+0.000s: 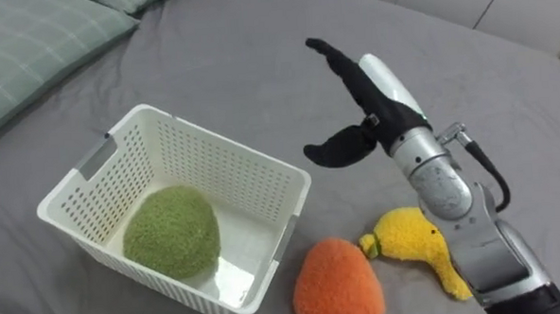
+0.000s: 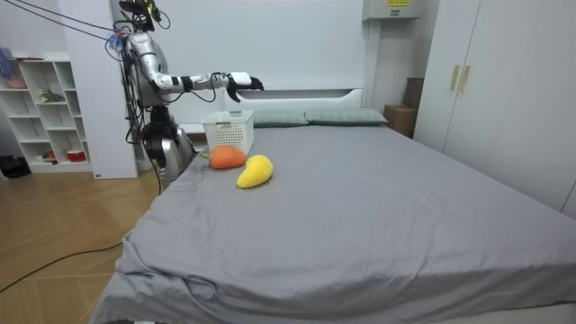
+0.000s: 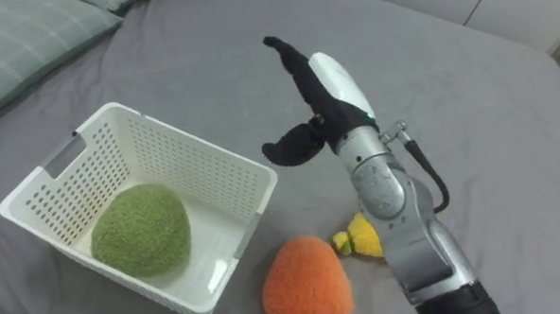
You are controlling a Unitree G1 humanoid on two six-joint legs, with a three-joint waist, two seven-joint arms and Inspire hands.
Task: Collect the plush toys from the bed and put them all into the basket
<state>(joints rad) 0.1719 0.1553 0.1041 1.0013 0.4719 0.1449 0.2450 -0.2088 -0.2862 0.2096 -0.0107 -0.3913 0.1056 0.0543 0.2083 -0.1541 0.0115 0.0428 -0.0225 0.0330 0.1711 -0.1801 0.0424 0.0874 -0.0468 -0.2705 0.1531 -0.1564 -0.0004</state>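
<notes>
Three soft toys show on the grey bed (image 1: pixel 257 63). A round green toy (image 1: pixel 170 231) lies inside the white basket (image 1: pixel 226 169), on its floor towards the corner nearest the robot. An orange toy (image 1: pixel 338 282) lies on the sheet just outside the basket's near right corner. A yellow toy (image 1: pixel 416 241) lies just beside the orange one, on the side away from the basket, and the robot's forearm partly covers it in the eye views.

The right hand (image 1: pixel 370 101) is held up in the air above the sheet, past the basket's right rim and well clear of all three toys. Its arm reaches forward from the lower right, the white back of the hand turned up and to the right. The dark fingers (image 1: pixel 338 65) are stretched out straight, pointing away from the robot, and the thumb is spread wide below them towards the basket. The hand holds nothing.

The basket is a perforated rectangular tub with a cut-out handle at each end, standing upright on the bed with the green toy as its sole content. A checked green pillow (image 1: pixel 29 45) lies beyond it at the head of the bed.

From the room view, the robot stands upright at the bedside near the head end, at the room view's left, its right arm held out level over the basket. A white shelf unit (image 2: pixel 45 108) stands behind it.
</notes>
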